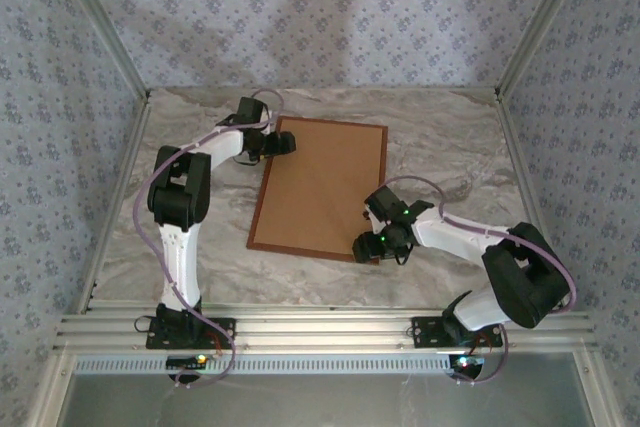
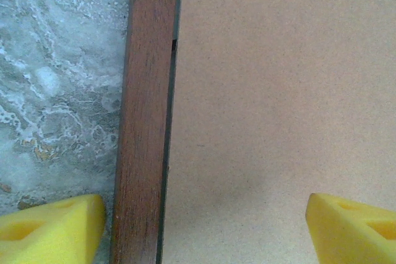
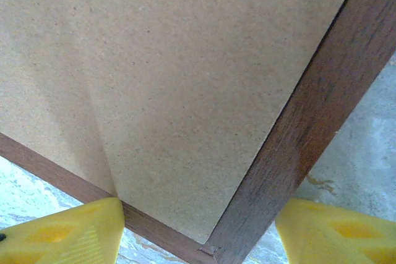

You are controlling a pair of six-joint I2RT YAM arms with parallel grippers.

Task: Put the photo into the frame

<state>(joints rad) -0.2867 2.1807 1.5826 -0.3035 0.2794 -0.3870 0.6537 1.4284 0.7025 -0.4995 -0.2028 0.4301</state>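
The frame [image 1: 263, 182] lies flat on the table, thin reddish-brown wood, with a plain brown backing board [image 1: 322, 187] inside it. The photo is hidden. My left gripper [image 1: 285, 143] hovers at the frame's far left corner. It is open and straddles the left rail [image 2: 143, 122], one yellow finger [image 2: 52, 224] over the table and the other over the board [image 2: 266, 103]. My right gripper [image 1: 368, 247] is at the near right corner, also open. Its fingers [image 3: 68, 233] stand on either side of the corner joint, with the right rail [image 3: 309, 109] between them, and they hold nothing.
The marble-patterned table [image 1: 450, 162] has bare room right of the frame and behind it. Patterned walls and aluminium posts [image 1: 520, 57] close in the back and sides. The arm bases sit on the rail [image 1: 320, 332] at the near edge.
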